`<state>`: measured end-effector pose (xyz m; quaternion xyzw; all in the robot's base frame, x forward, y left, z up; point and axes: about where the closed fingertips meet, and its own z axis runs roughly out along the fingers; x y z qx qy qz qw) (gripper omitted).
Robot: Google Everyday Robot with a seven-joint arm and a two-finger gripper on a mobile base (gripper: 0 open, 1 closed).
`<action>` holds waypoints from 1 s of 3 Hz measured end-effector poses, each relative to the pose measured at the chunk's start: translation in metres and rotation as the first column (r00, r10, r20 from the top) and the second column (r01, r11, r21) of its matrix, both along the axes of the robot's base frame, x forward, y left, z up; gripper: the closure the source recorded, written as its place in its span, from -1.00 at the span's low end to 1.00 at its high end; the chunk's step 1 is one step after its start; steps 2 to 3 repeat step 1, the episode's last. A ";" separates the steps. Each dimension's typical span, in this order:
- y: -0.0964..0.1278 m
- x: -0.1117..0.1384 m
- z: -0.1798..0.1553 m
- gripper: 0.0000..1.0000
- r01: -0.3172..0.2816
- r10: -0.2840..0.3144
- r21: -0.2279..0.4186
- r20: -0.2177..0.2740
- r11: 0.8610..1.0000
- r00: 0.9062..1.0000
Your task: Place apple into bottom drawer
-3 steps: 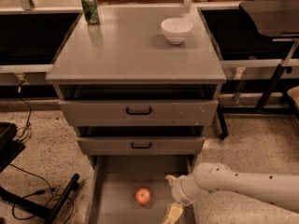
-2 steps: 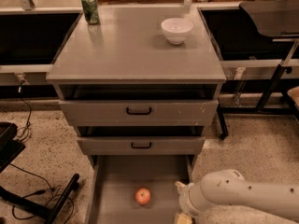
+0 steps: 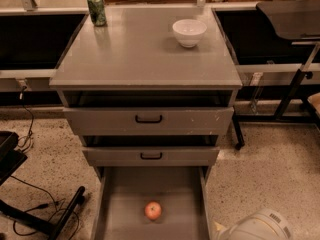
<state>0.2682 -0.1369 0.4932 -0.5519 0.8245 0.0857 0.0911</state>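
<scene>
The apple (image 3: pixel 153 210), small and red-orange, lies on the flat floor of the bottom drawer (image 3: pixel 120 219), which is pulled out towards me. Nothing touches the apple. My white arm (image 3: pixel 257 227) shows at the bottom right corner, outside the drawer's right wall. Only a pale sliver of my gripper (image 3: pixel 218 229) shows at the arm's left end, to the right of the apple and apart from it. The rest of the gripper is below the picture's edge.
The two upper drawers (image 3: pixel 148 119) with black handles stand slightly open. A white bowl (image 3: pixel 189 32) and a green can (image 3: pixel 96 9) stand on the cabinet top. Black cables and a stand leg (image 3: pixel 65 214) lie on the floor to the left.
My arm has drawn back to the right and up, out of the drawer. The apple stays where it lay on the drawer floor.
</scene>
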 end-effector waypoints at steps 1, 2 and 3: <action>-0.034 -0.015 0.045 -1.00 0.113 -0.112 -0.183 0.013 0.977 0.994; -0.034 -0.015 0.045 -1.00 0.113 -0.112 -0.183 0.013 0.977 0.994; -0.034 -0.015 0.045 -1.00 0.113 -0.112 -0.183 0.013 0.977 0.994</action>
